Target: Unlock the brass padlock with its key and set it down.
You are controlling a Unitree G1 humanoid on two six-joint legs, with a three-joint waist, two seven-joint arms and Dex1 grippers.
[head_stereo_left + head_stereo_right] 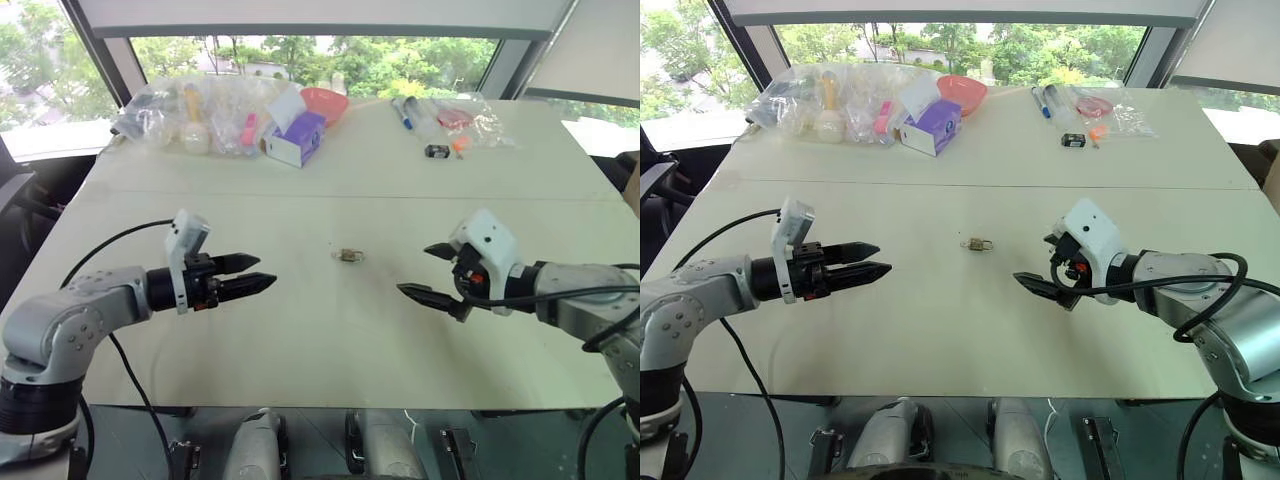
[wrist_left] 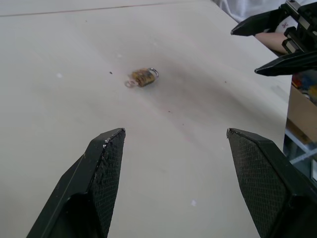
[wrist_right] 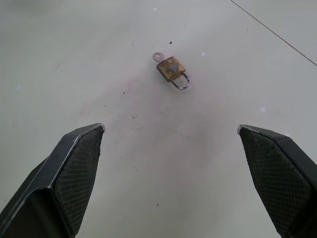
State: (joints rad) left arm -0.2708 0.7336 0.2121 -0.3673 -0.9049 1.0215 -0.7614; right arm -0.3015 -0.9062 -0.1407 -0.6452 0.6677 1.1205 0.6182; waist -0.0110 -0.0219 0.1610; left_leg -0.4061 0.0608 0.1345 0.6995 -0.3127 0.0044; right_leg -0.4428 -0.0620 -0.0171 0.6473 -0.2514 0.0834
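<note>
Brass padlock lies flat mid-frame on surface, btwn left tool and right tool, both open and empty, roughly equidistant, shackle end toward frame right.

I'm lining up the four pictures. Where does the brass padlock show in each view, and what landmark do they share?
Left eye: brass padlock mid-table, between the grippers.
Right eye: same spot, centre of table.
Left wrist: ahead of the left gripper's fingers.
Right wrist: ahead of the right gripper's fingers.
Shared landmark: the pale table it lies on.
</note>
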